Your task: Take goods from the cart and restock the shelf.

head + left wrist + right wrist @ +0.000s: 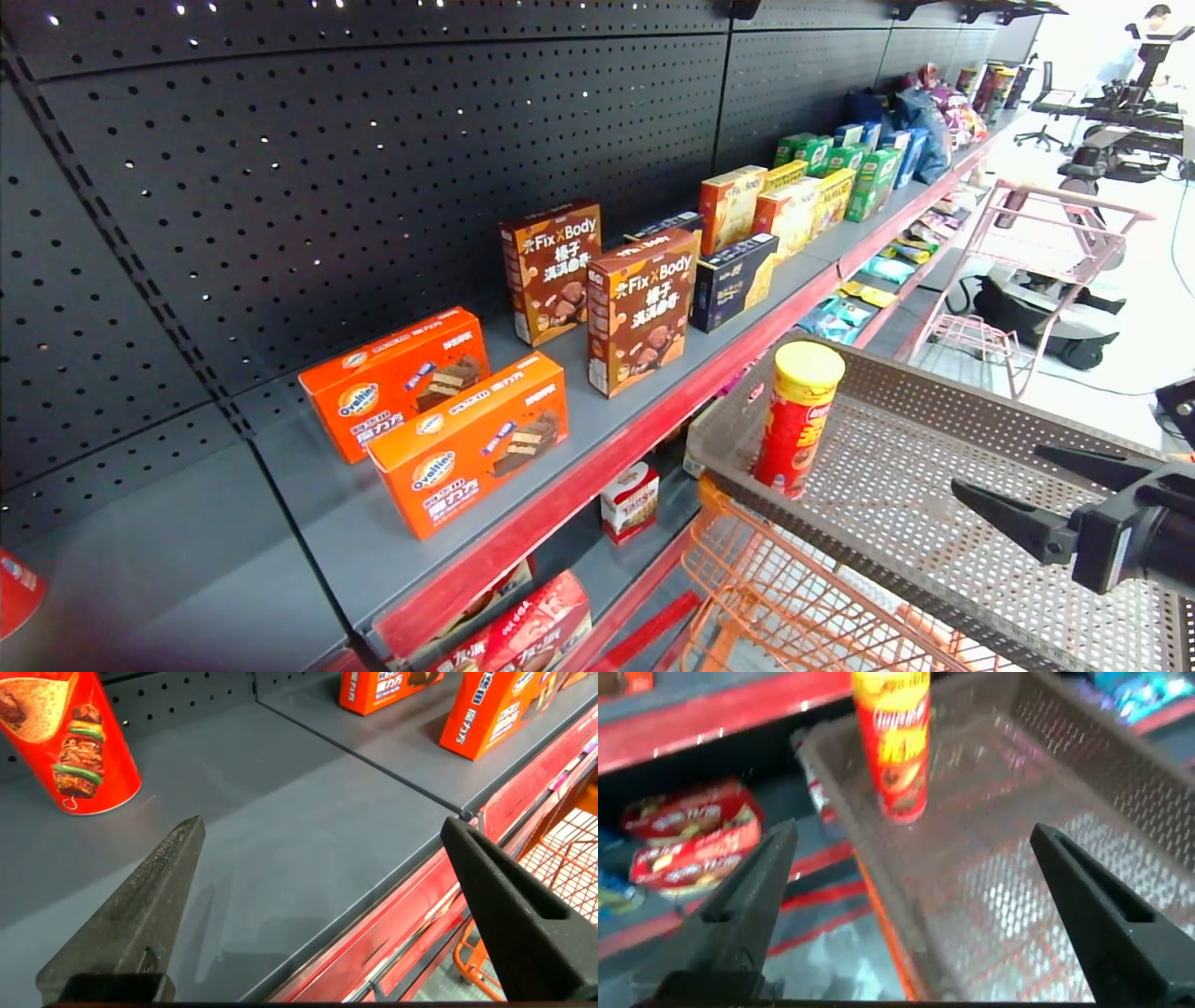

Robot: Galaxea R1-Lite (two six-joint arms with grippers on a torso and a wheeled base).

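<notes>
My right gripper [997,469], wide open and empty, faces the upright red can [795,420] in the cart tray [896,523], ready to grasp; left gripper [322,826] hovers open, empty, over bare shelf [280,896].

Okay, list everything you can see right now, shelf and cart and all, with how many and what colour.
chip can: one, red with yellow lid, upright in the cart tray
cart tray: one, grey perforated metal, beside the shelf
wire basket: one, orange, beneath the tray
orange boxes: two, one behind the other on the shelf
brown boxes: two, upright, farther along the shelf
dark blue boxes: two, next to the brown boxes
red cup: one, standing on the shelf
shelf: one, grey deck, red front edge
pink cart: one, down the aisle
left gripper: fingers open, over bare shelf
right gripper: fingers open, over the tray
</notes>
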